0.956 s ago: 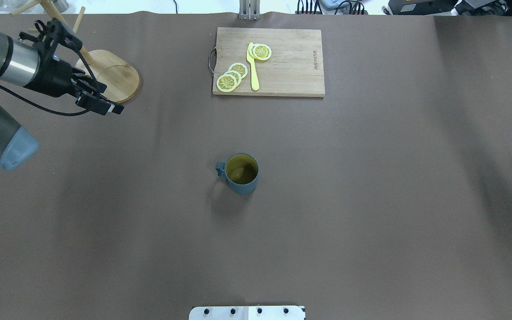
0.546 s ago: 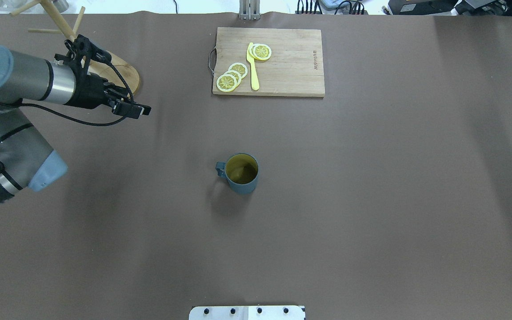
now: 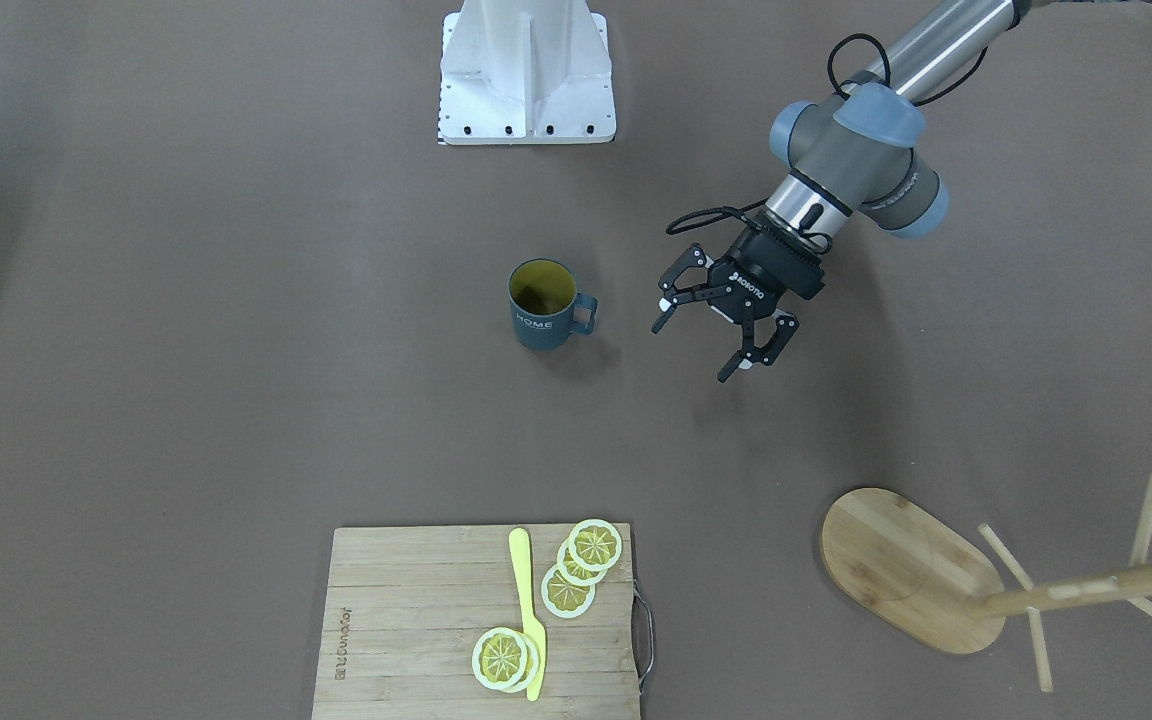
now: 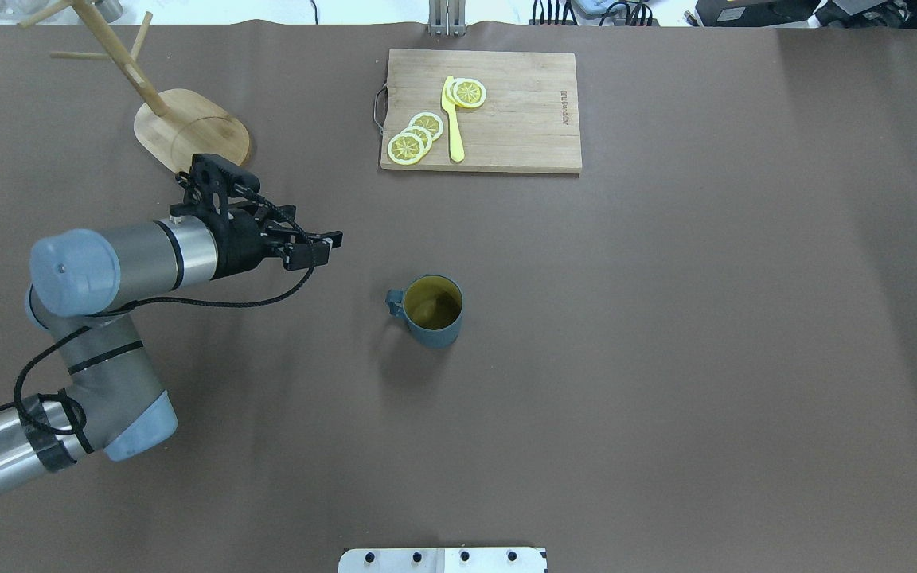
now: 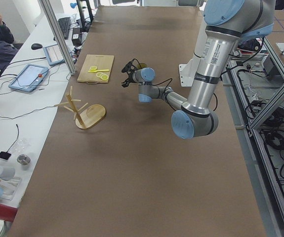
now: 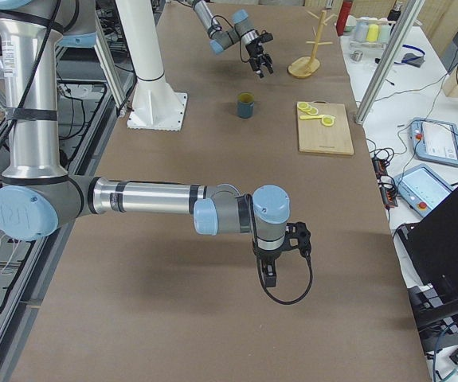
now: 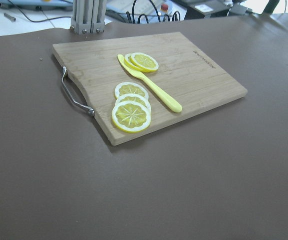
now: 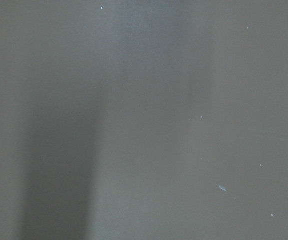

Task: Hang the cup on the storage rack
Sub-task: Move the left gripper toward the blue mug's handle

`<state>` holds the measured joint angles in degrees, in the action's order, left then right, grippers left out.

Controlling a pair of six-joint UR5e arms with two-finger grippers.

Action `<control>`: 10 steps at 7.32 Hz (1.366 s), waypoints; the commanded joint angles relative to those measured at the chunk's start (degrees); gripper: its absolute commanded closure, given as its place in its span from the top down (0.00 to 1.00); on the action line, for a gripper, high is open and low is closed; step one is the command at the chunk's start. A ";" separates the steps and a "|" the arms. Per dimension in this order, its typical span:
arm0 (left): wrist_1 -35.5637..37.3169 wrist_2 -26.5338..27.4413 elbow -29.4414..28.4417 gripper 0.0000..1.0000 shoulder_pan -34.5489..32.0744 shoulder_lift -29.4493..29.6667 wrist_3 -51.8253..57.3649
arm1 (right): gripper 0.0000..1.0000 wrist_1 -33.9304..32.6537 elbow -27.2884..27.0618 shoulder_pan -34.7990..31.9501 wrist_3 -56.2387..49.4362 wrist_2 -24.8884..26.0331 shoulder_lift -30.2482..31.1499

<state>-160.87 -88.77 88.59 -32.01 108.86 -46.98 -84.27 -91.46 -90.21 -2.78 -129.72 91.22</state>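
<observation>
Left fingers (image 3: 748, 356): Spread wide with nothing between them, a stance judged to be readied for a grasp.
Left gripper (image 3: 693, 352): Held clear of the table (image 3: 236, 300) and tilted down. In the overhead view it is placed at about 10 o'clock of the cup (image 3: 541, 318), near it but apart.
Cup: Stood upright mid-table, ungrasped. Its handle is turned to 9 o'clock in the overhead view, towards the left arm's side, which is judged to suit a pickup by that arm.
Cup contents: Only the yellow-green lining is seen, and nothing is found inside.
Storage rack (image 3: 901, 565): Set at 10 o'clock of the cup, well apart and beyond the gripper. Its pegs are left bare, so the hanging is judged not yet begun.
Cutting board (image 3: 416, 600): Laid at 12 o'clock of the cup. Lemon slices (image 3: 568, 590) and a yellow knife (image 3: 526, 610) are rested on it.
Right gripper (image 6: 270, 274): Hung over the table well apart from the cup. Whether its fingers are spread or closed cannot be told.
</observation>
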 commanded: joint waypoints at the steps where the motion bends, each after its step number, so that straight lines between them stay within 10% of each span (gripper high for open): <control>1: -1.29 10.39 4.20 0.97 6.65 -4.69 5.01 | 1.00 0.07 -0.03 -0.14 0.14 -0.01 -0.34; 4: 0.72 28.54 4.49 0.94 18.65 -2.26 13.27 | 1.00 0.07 -0.03 -0.14 0.14 -0.98 -0.43; 10: 8.12 28.74 2.29 0.64 18.21 1.53 13.76 | 1.00 0.07 -0.03 -0.23 0.14 -1.33 -0.52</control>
<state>-152.89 -60.00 91.39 -13.67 110.32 -33.24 -84.20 -91.54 -90.44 -2.64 -131.04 90.70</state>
